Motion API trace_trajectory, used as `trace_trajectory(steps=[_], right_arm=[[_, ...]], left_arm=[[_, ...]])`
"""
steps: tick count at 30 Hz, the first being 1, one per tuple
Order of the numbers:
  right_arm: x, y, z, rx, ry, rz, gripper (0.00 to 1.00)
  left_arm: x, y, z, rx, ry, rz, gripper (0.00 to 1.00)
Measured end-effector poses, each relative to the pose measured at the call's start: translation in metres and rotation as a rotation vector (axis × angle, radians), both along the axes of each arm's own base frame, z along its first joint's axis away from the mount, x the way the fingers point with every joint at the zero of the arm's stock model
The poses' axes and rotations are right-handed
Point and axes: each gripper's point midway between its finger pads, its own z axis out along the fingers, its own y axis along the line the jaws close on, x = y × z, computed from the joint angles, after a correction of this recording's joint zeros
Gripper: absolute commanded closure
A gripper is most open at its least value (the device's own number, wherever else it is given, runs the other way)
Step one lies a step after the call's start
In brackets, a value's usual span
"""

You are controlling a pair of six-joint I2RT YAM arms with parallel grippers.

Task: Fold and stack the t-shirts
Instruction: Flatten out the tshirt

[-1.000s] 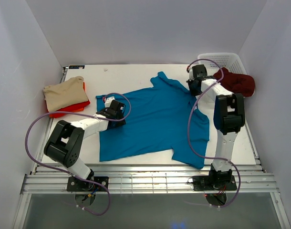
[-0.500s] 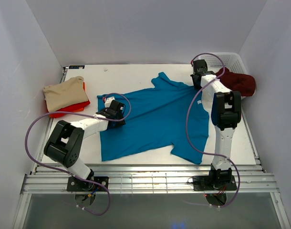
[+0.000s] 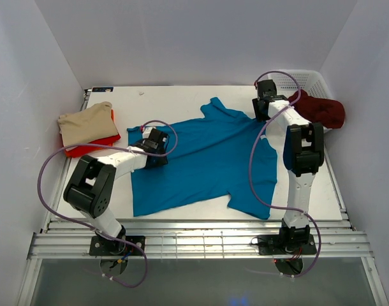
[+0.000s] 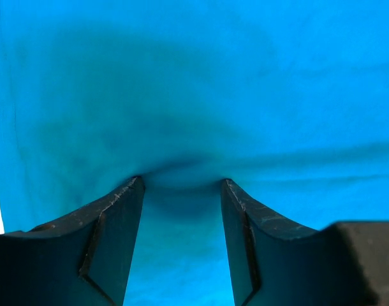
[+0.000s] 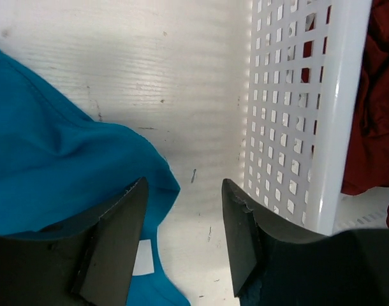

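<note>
The teal t-shirt (image 3: 207,159) lies spread flat across the middle of the table. My left gripper (image 3: 159,146) is open, with its fingertips (image 4: 138,185) pressed down on the shirt's left part; teal cloth (image 4: 194,95) fills the left wrist view. My right gripper (image 3: 263,112) hangs open at the shirt's back right corner, holding nothing. The teal edge (image 5: 60,159) lies under its left finger. At the far left the beige t-shirt (image 3: 86,123) sits folded on the red one (image 3: 95,145). The maroon t-shirt (image 3: 319,109) is draped over the basket.
The white lattice basket (image 3: 304,80) stands at the back right corner, and its wall (image 5: 296,127) is close beside my right gripper. White walls enclose the table on the left, back and right. Purple cables loop from both arms.
My right gripper moved toward the back, drawing the teal shirt's right side out, then opened and let the cloth go. The left gripper edged slightly toward the back.
</note>
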Motion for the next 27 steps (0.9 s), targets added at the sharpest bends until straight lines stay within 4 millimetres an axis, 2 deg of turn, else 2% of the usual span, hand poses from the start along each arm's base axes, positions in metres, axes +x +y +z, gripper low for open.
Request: trace_trajectory(steps=[2, 4, 6, 10, 12, 14, 16, 20, 22, 27], right_arm=[[0.002, 0.005, 0.011, 0.034, -0.026, 0.018, 0.43], [0.005, 0.013, 0.025, 0.081, -0.060, 0.048, 0.43], [0.011, 0.021, 0.041, 0.133, -0.092, 0.078, 0.43], [0.033, 0.039, 0.069, 0.249, -0.144, 0.137, 0.45], [0.046, 0.051, 0.076, 0.309, -0.164, 0.173, 0.46], [0.051, 0.062, 0.071, 0.358, -0.152, 0.202, 0.47], [0.046, 0.070, 0.057, 0.393, -0.111, 0.220, 0.47], [0.029, 0.090, 0.025, 0.461, -0.013, 0.261, 0.47], [0.026, 0.099, 0.017, 0.493, 0.009, 0.283, 0.47], [0.027, 0.121, 0.015, 0.551, 0.010, 0.345, 0.46]], left_arm=[[0.011, -0.004, 0.004, 0.011, -0.001, -0.014, 0.37], [0.027, -0.009, 0.017, 0.018, -0.025, -0.027, 0.37], [0.049, -0.014, 0.038, 0.021, -0.081, -0.034, 0.36], [0.092, -0.020, 0.085, 0.020, -0.205, -0.035, 0.37], [0.111, -0.017, 0.098, 0.016, -0.237, -0.020, 0.39], [0.124, -0.007, 0.094, 0.025, -0.229, 0.001, 0.40], [0.125, 0.003, 0.073, 0.046, -0.183, 0.018, 0.40], [0.104, 0.019, 0.023, 0.102, -0.045, 0.028, 0.40], [0.092, 0.024, 0.006, 0.123, 0.011, 0.028, 0.39], [0.087, 0.034, 0.003, 0.131, 0.014, 0.061, 0.39]])
